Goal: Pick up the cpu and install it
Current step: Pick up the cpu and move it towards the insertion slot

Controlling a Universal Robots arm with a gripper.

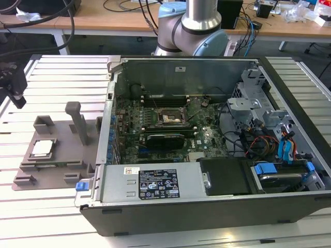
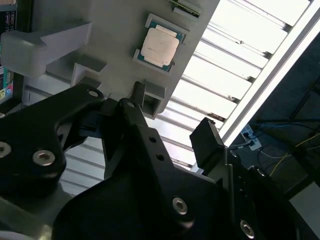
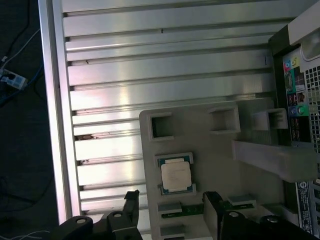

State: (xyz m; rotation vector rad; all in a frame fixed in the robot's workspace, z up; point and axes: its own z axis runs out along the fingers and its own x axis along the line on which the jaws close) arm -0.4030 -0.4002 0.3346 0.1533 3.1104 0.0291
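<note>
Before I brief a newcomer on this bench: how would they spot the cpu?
Find the open computer case; on the slatted aluminium table at the exterior view's left of it lies a grey plastic tray. The cpu lies flat on it, the only silver square among grey blocks.

Matt plastic tray [image 1: 58,135]; satin metal-topped cpu [image 1: 42,148]; glossy ribbed metal table [image 1: 57,77]
</note>
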